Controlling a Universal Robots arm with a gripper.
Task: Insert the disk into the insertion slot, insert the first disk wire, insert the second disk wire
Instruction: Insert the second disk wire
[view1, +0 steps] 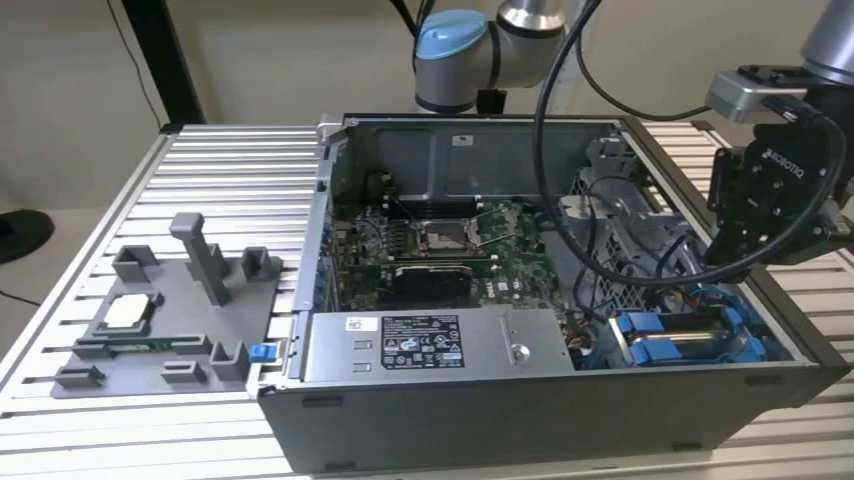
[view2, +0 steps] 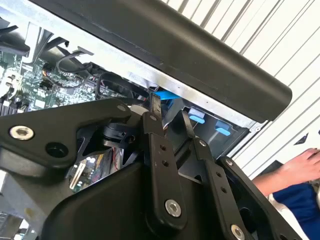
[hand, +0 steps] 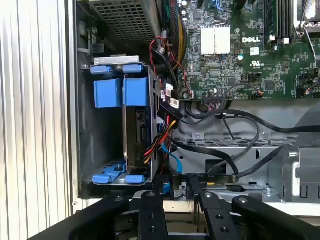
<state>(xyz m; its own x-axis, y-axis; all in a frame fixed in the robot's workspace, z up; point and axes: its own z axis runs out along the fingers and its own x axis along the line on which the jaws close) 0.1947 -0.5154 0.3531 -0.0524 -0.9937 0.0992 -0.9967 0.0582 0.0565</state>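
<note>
The ribbed metal surface carries an open computer case. The work is in the corner of this case at about 4 o'clock in the exterior view, on the 3 o'clock side of the grey power-supply box. There the insertion slot shows its blue rails.

In the first wrist view the disk stands on its edge between those rails. So I judge the disk part of the task as done and the wire work as the step in hand. The end effector hangs just beside the end of the slot. It is open and holds nothing, though dark cable parts lie exactly there. A person's hand rests outside the case wall in the second wrist view.

A red, yellow and black wire bundle reaches the side of the disk, but it is not visible if its plug is fully in. A blue wire and a flat black wire pass near the end effector.

To do this step well, I think the plug must be square to the socket on the disk. It must go in straight, with small force, so that the disk is not pressed out of its clips. The loose black loops should be kept out of the path.
</note>
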